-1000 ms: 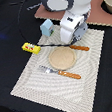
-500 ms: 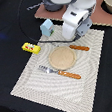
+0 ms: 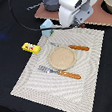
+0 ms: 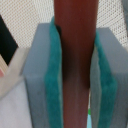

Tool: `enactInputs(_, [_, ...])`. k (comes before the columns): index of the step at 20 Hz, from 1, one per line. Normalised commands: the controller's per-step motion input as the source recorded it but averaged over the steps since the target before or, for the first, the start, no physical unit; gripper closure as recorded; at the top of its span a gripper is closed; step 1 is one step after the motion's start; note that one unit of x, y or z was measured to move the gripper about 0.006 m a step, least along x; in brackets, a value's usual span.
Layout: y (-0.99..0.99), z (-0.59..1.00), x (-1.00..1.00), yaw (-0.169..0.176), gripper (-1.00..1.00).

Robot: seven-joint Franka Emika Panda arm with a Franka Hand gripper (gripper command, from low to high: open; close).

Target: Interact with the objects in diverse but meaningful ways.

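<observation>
The brown sausage stick point(image 4: 75, 65) lies level between the teal pads point(image 4: 52, 75) of the tool point(image 4: 75, 85), which pinches it from both sides. In the exterior view the tool point(image 3: 73, 20) hangs just beyond the far edge of the woven placemat point(image 3: 56, 89), having risen clearly since half a second ago. Beside that edge sits the pale blue-white milk carton point(image 3: 48, 26); the yellow butter box point(image 3: 30, 47) lies at the placemat's left edge. The placemat covers a dark desk point(image 3: 5, 28).
</observation>
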Motion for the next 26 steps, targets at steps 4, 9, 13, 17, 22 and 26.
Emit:
enactInputs(4, [0.42, 0.19, -0.52, 0.0, 1.0])
enactInputs(9, [0.37, 0.25, -0.51, 0.0, 1.0])
enactInputs(13, [0.35, 0.52, -0.56, 0.0, 1.0])
enactInputs(17, [0.31, 0.48, -0.67, 0.0, 1.0])
enactInputs(22, [0.16, 0.13, -0.82, 0.0, 1.0])
enactInputs(26, [0.09, 0.0, -0.9, 0.0, 1.0])
